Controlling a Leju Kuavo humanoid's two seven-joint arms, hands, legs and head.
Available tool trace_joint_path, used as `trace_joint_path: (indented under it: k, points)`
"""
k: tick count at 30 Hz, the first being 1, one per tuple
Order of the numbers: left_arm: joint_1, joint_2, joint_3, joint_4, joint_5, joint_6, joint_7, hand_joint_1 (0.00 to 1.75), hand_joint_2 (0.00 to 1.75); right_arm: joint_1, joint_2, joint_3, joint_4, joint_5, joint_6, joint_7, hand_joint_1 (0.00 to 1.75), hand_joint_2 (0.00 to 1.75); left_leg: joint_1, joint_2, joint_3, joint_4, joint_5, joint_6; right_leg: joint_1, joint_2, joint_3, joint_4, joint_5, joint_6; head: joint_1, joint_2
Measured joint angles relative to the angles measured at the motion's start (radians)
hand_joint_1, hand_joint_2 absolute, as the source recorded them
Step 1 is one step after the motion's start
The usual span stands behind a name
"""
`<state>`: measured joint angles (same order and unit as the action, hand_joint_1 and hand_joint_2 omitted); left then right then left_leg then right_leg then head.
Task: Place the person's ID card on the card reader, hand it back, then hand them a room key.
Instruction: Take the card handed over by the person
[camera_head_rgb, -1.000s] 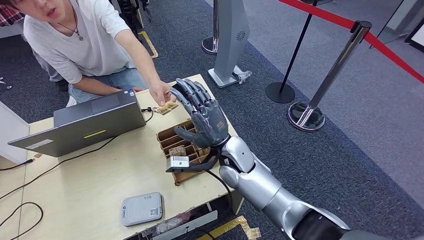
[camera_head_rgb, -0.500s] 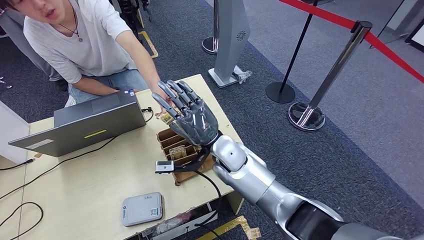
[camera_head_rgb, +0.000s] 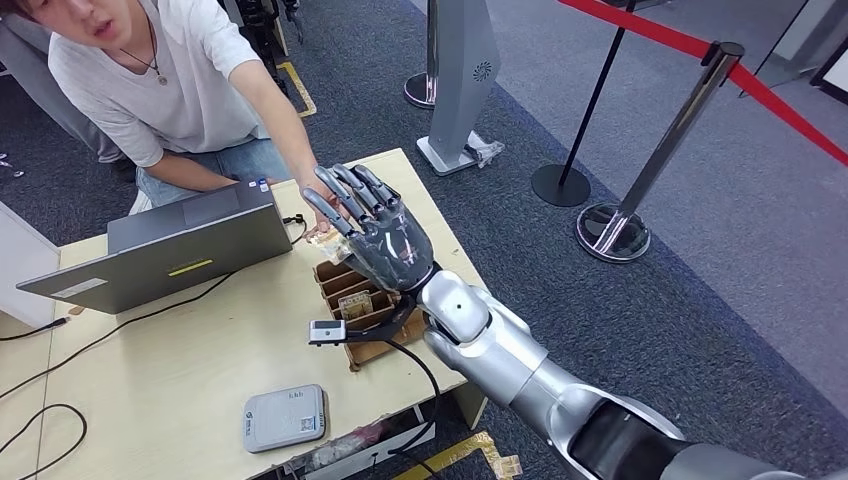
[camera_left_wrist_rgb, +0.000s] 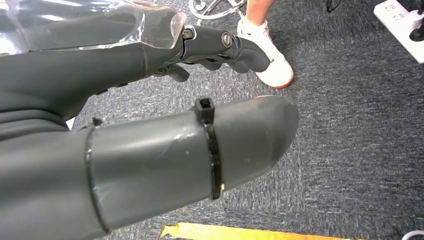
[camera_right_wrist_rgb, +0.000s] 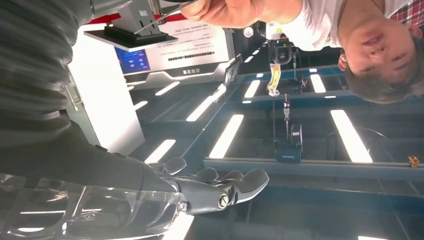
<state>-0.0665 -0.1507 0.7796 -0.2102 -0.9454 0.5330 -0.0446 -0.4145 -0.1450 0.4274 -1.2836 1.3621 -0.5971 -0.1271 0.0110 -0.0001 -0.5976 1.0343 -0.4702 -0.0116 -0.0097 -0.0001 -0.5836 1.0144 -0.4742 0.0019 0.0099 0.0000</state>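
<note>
The pale wooden bench (camera_head_rgb: 180, 380) is the broadest surface, smooth and square-edged, set on dark ribbed carpet (camera_head_rgb: 620, 330). A person (camera_head_rgb: 150, 80) in a white shirt leans over its far side, one arm stretched forward. A grey, slab-like laptop (camera_head_rgb: 170, 245) lies on the bench, with black cables trailing from it. The robot's right hand (camera_head_rgb: 375, 225), dark grey and glossy on a silver arm, is raised with fingers spread, holding nothing, over a brown cardboard slotted box (camera_head_rgb: 365, 305). The white rounded card reader (camera_head_rgb: 284, 416) sits near the bench's front edge. The small tan card (camera_head_rgb: 322, 238) is pinched in the person's hand (camera_head_rgb: 318, 215), just beside the robot's fingertips. In its wrist view, the left hand (camera_left_wrist_rgb: 220, 47) hangs above carpet, fingers curled, near a white shoe (camera_left_wrist_rgb: 270, 60).
</note>
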Motion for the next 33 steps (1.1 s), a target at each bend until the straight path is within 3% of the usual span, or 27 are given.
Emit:
trace_joint_path:
  k: [1,3,4,5,33]
  points:
    - [0.0,0.0,0.0,0.0,0.0,0.0,0.0,0.0,0.0,-0.001,0.0,0.001,0.002,-0.001,0.001,0.001,0.46,1.75,0.0,0.0,0.0,0.0,0.0,0.0,0.0,0.0,0.0,0.0,0.0,0.0,0.0,0.0]
    - [0.0,0.0,0.001,0.0,0.001,0.002,0.0,0.0,0.0,-0.002,0.0,0.004,0.004,-0.001,0.004,0.002,1.33,1.75,0.0,0.0,0.0,0.0,0.0,0.0,0.0,0.0,0.0,0.0,0.0,0.0,0.0,0.0]
    - [0.0,0.0,0.002,0.0,0.002,0.002,0.0,0.0,0.0,-0.003,0.0,0.007,0.006,-0.001,0.008,0.004,1.65,1.75,0.0,0.0,0.0,0.0,0.0,0.0,0.0,0.0,0.0,0.0,0.0,0.0,0.0,0.0]
    - [0.0,-0.001,0.003,0.0,0.002,0.002,0.0,0.0,0.0,-0.003,0.0,0.009,0.006,-0.001,0.012,0.006,1.74,1.75,0.0,0.0,0.0,0.0,0.0,0.0,0.0,0.0,0.0,0.0,0.0,0.0,0.0,0.0]
    - [0.0,-0.004,0.017,0.0,-0.001,0.001,-0.008,0.0,0.0,-0.009,-0.001,0.027,0.014,-0.019,0.049,0.02,1.75,1.75,0.0,0.0,0.0,0.0,0.0,0.0,0.0,0.0,0.0,0.0,0.0,0.0,0.0,0.0]
